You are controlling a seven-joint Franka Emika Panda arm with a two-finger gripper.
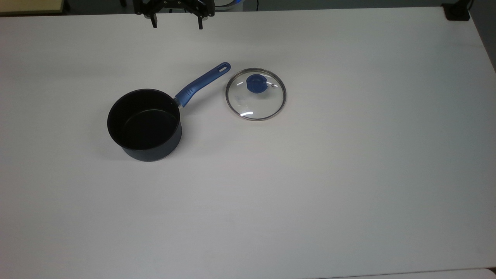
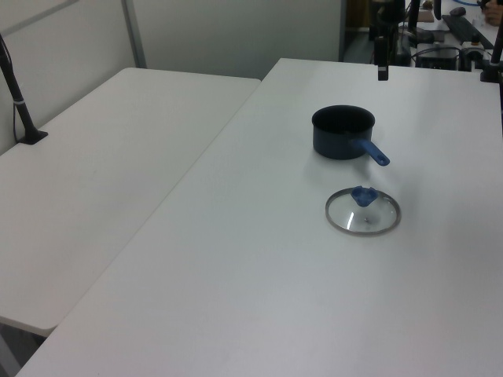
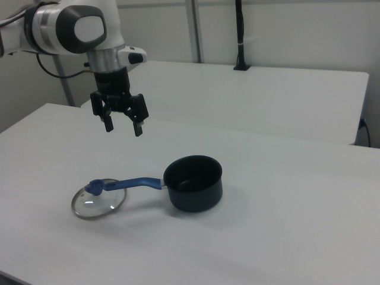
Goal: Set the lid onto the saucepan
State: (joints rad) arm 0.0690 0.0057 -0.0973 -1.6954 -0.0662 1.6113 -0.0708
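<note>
The saucepan (image 1: 145, 124) stands upright and empty on the white table, its long blue handle (image 1: 203, 83) pointing toward the top view's upper right. Just past the handle's end lies the glass lid (image 1: 255, 94), flat on the table with its blue knob (image 1: 255, 83) up. In the right view the saucepan (image 3: 193, 183) sits right of the lid (image 3: 98, 199); in the left view the lid (image 2: 363, 212) lies in front of the saucepan (image 2: 343, 131). My gripper (image 1: 176, 22) hangs open and empty high above the table's far edge, apart from both; in the right view the gripper (image 3: 123, 128) is above and behind the lid.
A second white table (image 2: 94, 173) adjoins on the left view's left, with a black post (image 2: 20, 102) clamped on it. Cluttered equipment (image 2: 448, 31) stands beyond the table's far end. A dark object (image 1: 457, 11) sits at the top view's upper right corner.
</note>
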